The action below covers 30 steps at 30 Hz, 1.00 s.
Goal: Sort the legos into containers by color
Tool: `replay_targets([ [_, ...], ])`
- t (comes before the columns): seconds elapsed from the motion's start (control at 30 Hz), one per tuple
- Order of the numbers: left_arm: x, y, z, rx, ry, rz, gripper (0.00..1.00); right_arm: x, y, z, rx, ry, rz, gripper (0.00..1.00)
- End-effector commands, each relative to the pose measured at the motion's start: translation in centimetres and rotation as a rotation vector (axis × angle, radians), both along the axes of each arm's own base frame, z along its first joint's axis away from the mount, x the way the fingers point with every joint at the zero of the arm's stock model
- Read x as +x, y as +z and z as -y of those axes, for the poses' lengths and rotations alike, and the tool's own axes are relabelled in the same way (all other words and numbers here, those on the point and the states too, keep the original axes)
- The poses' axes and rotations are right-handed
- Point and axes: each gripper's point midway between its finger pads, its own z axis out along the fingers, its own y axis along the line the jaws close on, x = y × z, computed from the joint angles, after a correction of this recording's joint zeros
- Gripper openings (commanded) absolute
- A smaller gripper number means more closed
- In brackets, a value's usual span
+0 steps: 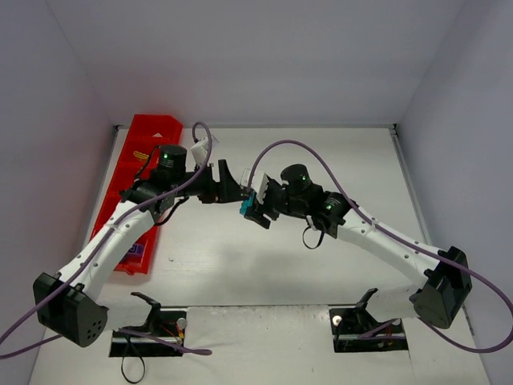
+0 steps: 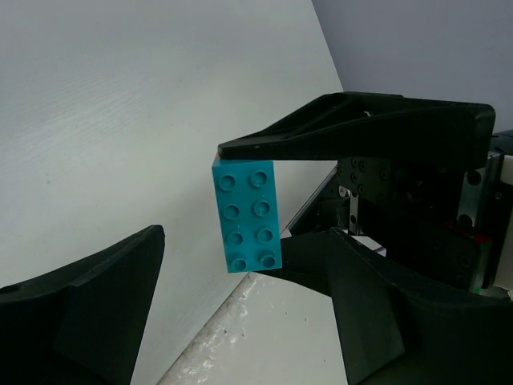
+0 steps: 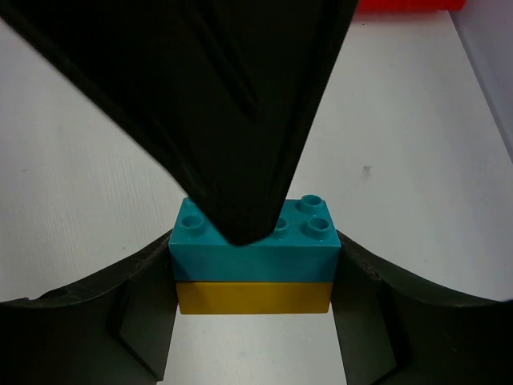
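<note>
My right gripper (image 1: pixel 255 210) is shut on a teal brick (image 1: pixel 246 207) stuck on a yellow brick, held in the air above the table's middle. In the right wrist view my gripper (image 3: pixel 252 277) clamps both ends of the teal brick (image 3: pixel 252 258) and the yellow brick (image 3: pixel 253 297). My left gripper (image 1: pixel 232 189) is open and faces it; one of its fingers (image 3: pixel 240 104) lies over the teal studs. In the left wrist view the teal brick (image 2: pixel 247 215) hangs just beyond my open left gripper (image 2: pixel 248 321). The red tray (image 1: pixel 145 143) lies at the far left.
A purple brick (image 1: pixel 135 252) sits in the tray's nearest compartment; the left arm covers part of the tray. The tray's edge shows at the top of the right wrist view (image 3: pixel 409 5). Grey walls close in the table on three sides. Purple cables loop over both arms.
</note>
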Motion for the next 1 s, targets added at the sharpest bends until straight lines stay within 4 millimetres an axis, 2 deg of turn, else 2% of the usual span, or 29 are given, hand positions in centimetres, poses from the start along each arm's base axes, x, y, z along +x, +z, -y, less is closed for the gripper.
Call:
replay_targets([
  [0.0, 0.3, 2.8, 1.3, -0.038, -0.053, 0.112, 0.74, 0.5, 4.2, -1.6, 0.093, 0.035, 0.093, 0.01],
  [0.2, 0.6, 0.8, 2.0, 0.002, -0.064, 0.066, 0.74, 0.3, 4.4, -2.0, 0.092, 0.039, 0.100, 0.01],
  [0.33, 0.9, 0.5, 2.5, 0.008, -0.066, 0.060, 0.74, 0.2, 4.2, -2.0, 0.088, 0.039, 0.099, 0.01],
  [0.43, 0.9, 0.6, 3.1, 0.006, -0.079, 0.062, 0.70, 0.2, 3.9, -2.1, 0.082, 0.037, 0.097, 0.01],
  [0.53, 1.0, 0.6, 3.4, 0.001, -0.085, 0.064, 0.57, 0.4, 3.6, -2.0, 0.073, 0.028, 0.097, 0.01],
  [0.57, 1.0, 0.6, 3.4, 0.000, -0.082, 0.067, 0.46, 0.4, 3.5, -2.0, 0.071, 0.025, 0.096, 0.01],
  [0.67, 1.0, 0.8, 3.3, 0.000, -0.081, 0.073, 0.30, 0.8, 3.2, -1.8, 0.059, 0.005, 0.100, 0.05],
  [0.7, 0.9, 0.8, 3.3, 0.000, -0.085, 0.075, 0.22, 0.8, 3.2, -1.7, 0.057, 0.002, 0.100, 0.09],
  [0.77, 0.8, 0.7, 3.3, 0.000, -0.092, 0.074, 0.16, 1.1, 2.8, -1.5, 0.047, -0.012, 0.099, 0.16],
  [0.8, 0.8, 0.7, 3.3, 0.000, -0.091, 0.075, 0.13, 1.1, 2.6, -1.5, 0.043, -0.016, 0.099, 0.33],
  [0.83, 0.8, 0.8, 3.3, -0.001, -0.092, 0.076, 0.12, 1.3, 2.6, -1.3, 0.040, -0.026, 0.100, 0.42],
  [0.87, 0.7, 0.7, 3.3, 0.000, -0.096, 0.074, 0.12, 1.3, 2.4, -1.2, 0.038, -0.030, 0.097, 0.61],
  [0.9, 0.6, 0.8, 3.3, -0.003, -0.102, 0.078, 0.12, 1.3, 2.2, -1.1, 0.034, -0.033, 0.094, 0.69],
  [0.97, 0.5, 1.1, 3.3, -0.008, -0.107, 0.088, 0.12, 1.4, 2.1, -0.9, 0.031, -0.040, 0.094, 0.79],
])
